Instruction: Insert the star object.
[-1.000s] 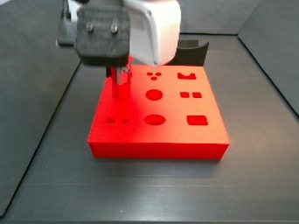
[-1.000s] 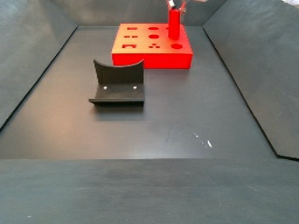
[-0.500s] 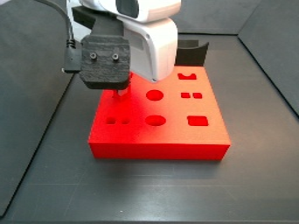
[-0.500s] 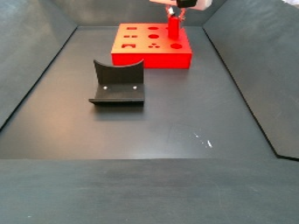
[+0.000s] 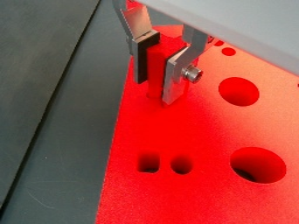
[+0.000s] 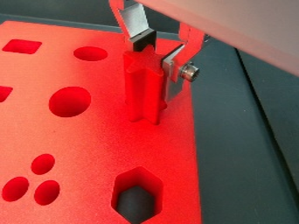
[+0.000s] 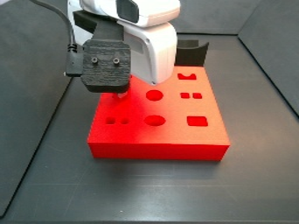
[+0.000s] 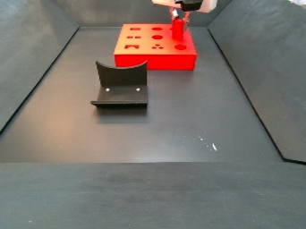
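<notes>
The star object (image 6: pixel 142 87), a slim bright red peg, stands upright on the flat red block (image 6: pixel 82 131) near one of its edges. Its lower end meets the block's top, and how deep it sits cannot be told. My gripper (image 6: pixel 156 63) is shut on the peg's upper part, with a silver finger on each side. Both also show in a wrist view, the gripper (image 5: pixel 160 74) round the peg (image 5: pixel 158 59). In a side view the peg (image 8: pixel 178 34) rises from the block (image 8: pixel 149 55). In a side view the hand (image 7: pixel 105 70) hides the fingers and peg above the block (image 7: pixel 176 131).
The block's top has several shaped holes, among them round ones (image 5: pixel 239 89) and a hexagon (image 6: pixel 136 194). A dark grey curved holder (image 8: pixel 120 85) stands on the dark floor apart from the block, and shows behind the block in a side view (image 7: pixel 193 48). Sloped bin walls surround the floor.
My gripper has come down with the peg towards the block. The hand now hides the fingers and peg in a side view where they showed before.
</notes>
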